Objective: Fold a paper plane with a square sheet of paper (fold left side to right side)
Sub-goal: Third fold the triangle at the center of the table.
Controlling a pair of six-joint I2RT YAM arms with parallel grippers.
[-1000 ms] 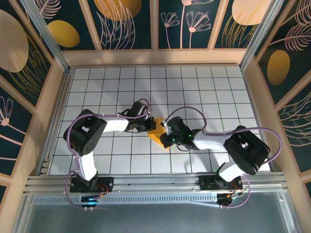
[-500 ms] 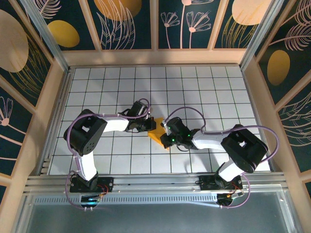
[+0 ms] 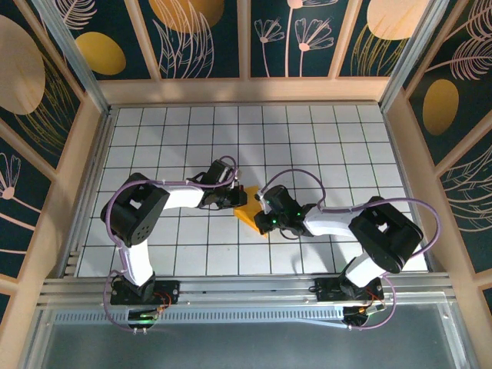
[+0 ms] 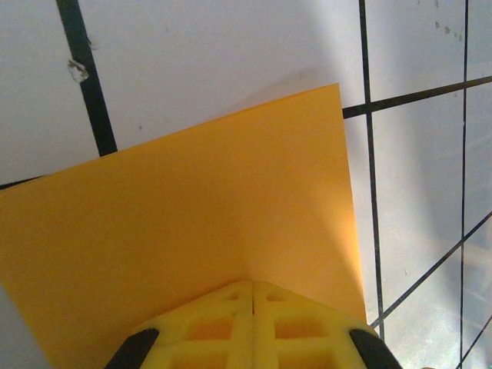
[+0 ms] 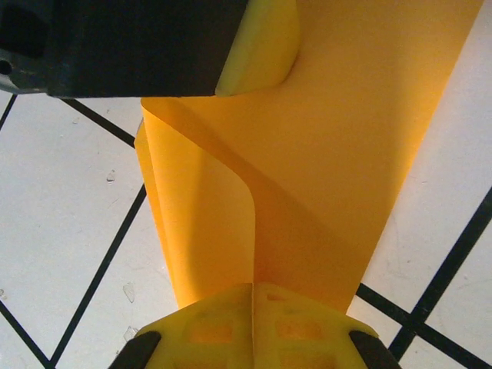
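Spanning the view from above, the white gridded worktop point(image 3: 323, 131) carries both arms, which bend inward toward its middle, a little nearer the near edge. The left arm point(image 3: 142, 215) and right arm point(image 3: 380, 231) meet over the square sheet of paper point(image 3: 252, 216), a plain orange-yellow piece lying between them.

In the left wrist view the paper point(image 4: 192, 207) lies flat with one sharp corner over a grid line. In the right wrist view it point(image 5: 346, 115) has a flap curling up and over along one side.

The left fingers point(image 4: 215, 323) are pressed together, tips on the sheet. The right fingers point(image 5: 300, 319) are likewise closed at the flap's end; whether they pinch it I cannot tell.

Since a second ago the right arm's elbow has edged slightly leftward; the paper has stayed put.
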